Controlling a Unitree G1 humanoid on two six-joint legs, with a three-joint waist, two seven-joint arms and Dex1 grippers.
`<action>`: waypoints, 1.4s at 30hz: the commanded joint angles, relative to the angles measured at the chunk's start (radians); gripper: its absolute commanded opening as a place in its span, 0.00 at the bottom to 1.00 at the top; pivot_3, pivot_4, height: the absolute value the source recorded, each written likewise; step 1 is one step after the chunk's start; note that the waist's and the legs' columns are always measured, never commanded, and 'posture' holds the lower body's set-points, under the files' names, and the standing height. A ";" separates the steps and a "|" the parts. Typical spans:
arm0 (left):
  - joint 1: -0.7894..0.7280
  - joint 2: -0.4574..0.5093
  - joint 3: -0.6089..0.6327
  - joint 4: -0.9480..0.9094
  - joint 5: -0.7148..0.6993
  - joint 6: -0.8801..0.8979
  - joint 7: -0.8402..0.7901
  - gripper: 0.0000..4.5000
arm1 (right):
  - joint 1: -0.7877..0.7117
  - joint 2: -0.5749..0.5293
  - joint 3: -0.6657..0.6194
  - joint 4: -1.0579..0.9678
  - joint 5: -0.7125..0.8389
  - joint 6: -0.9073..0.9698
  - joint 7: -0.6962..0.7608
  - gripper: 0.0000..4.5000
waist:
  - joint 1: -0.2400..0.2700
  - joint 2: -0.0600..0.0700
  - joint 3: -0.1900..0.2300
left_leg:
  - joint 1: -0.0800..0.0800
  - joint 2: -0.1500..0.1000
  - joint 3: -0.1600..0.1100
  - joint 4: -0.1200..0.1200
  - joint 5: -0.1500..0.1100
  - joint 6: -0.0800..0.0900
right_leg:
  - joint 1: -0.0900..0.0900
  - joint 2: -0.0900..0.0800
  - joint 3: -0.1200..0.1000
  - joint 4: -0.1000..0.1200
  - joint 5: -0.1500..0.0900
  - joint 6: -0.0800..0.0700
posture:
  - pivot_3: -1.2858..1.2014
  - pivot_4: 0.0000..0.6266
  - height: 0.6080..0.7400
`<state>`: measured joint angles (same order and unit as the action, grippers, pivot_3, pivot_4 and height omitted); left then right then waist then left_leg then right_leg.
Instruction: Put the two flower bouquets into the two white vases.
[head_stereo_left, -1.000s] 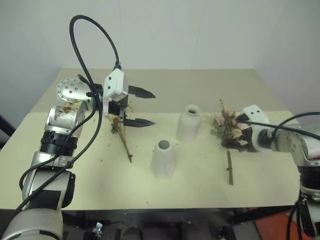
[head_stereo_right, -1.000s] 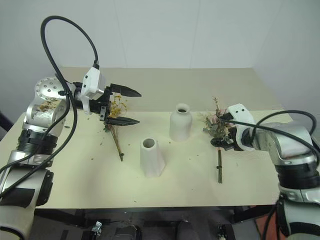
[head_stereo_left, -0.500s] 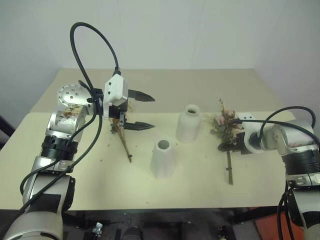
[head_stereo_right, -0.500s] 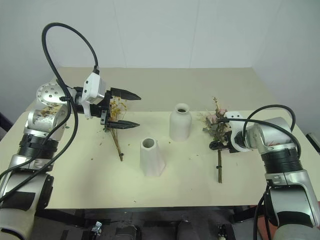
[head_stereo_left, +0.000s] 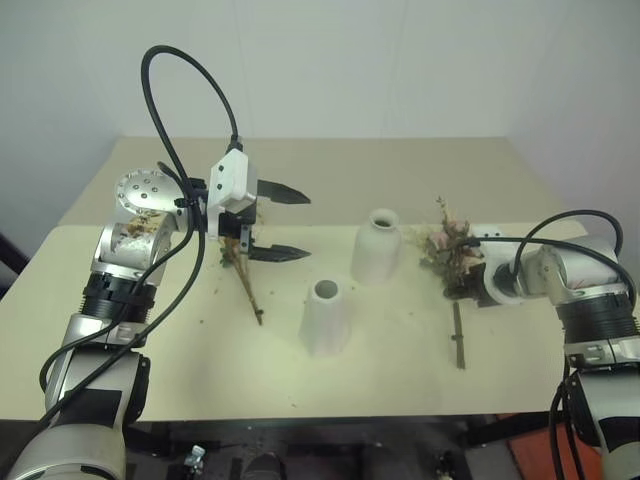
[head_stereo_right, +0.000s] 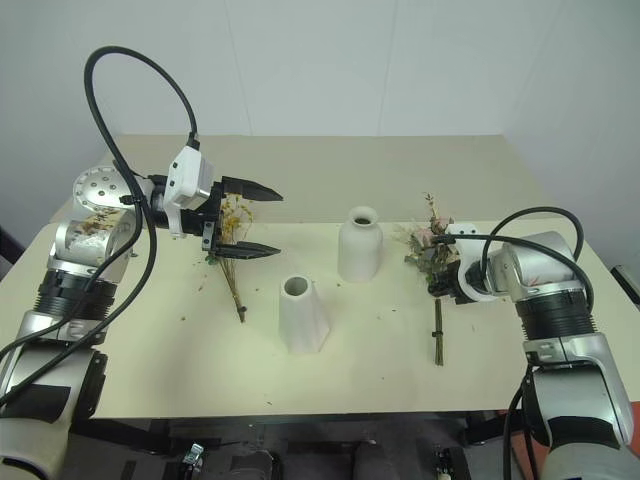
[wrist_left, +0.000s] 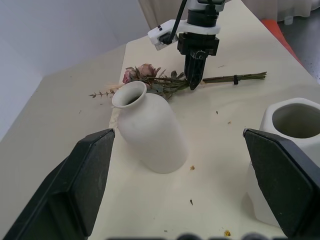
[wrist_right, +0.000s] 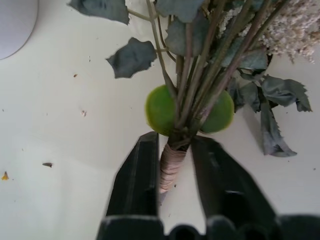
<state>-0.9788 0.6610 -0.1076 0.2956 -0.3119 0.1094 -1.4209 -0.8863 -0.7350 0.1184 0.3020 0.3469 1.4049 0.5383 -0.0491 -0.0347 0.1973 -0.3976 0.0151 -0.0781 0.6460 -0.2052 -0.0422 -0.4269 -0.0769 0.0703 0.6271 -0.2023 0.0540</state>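
Note:
The pink rose bouquet (head_stereo_left: 445, 245) lies on the table's right side, its stems running toward the front edge. My right gripper (wrist_right: 172, 145) points down onto it, its two black fingers closing on the wrapped stems (wrist_right: 171, 167) just below a green round piece. The yellow-orange bouquet (head_stereo_right: 232, 280) lies flat at the left. My left gripper (head_stereo_left: 300, 225) hangs above it, wide open and holding nothing, pointing toward the vases. The cone-shaped white vase (head_stereo_left: 327, 317) stands upright in the middle. The bottle-shaped white vase (head_stereo_left: 378, 247) stands upright just behind it to the right.
The cream table (head_stereo_left: 400, 400) has small dried crumbs scattered around both bouquets. A black cable (head_stereo_left: 190, 70) loops high over my left arm. A white wall stands behind the table's far edge.
My right gripper, open above the rose bouquet a second ago, sank onto the stems and is closing on them. The left gripper stayed open in place.

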 joint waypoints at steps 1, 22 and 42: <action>-0.013 0.015 0.029 -0.030 -0.003 -0.003 0.011 1.00 | -0.033 -0.003 0.002 0.006 -0.021 -0.019 0.005 0.05 | 0.000 0.000 0.000 | 0.000 0.000 0.000 0.000 0.000 0.000 | 0.000 0.000 0.000 0.000 0.000 0.000 | 0.52 0.24 1.00; 0.037 0.048 0.064 -0.053 -0.027 0.026 0.059 1.00 | -0.121 0.125 -0.446 -0.354 -0.010 -0.573 -0.201 0.04 | 0.000 0.002 0.001 | -0.006 0.001 -0.001 -0.001 0.000 0.000 | -0.009 0.001 0.000 0.003 0.000 -0.001 | 0.52 0.24 1.00; 0.139 0.006 0.111 -0.060 -0.087 0.081 0.098 1.00 | 0.069 0.490 -0.447 -0.467 0.149 -1.132 -0.169 0.04 | -0.014 0.002 0.001 | -0.006 0.000 0.000 0.000 0.000 0.000 | -0.009 0.000 0.000 0.006 0.002 -0.002 | 0.52 0.24 1.00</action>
<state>-0.8366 0.6586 -0.0195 0.2772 -0.3902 0.1870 -1.3322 -0.8135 -0.2480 -0.3526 -0.1424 0.5014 0.3249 0.3595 -0.0632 -0.0323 0.1982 -0.4033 0.0152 -0.0785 0.6458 -0.2047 -0.0420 -0.4364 -0.0764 0.0705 0.6329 -0.2003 0.0516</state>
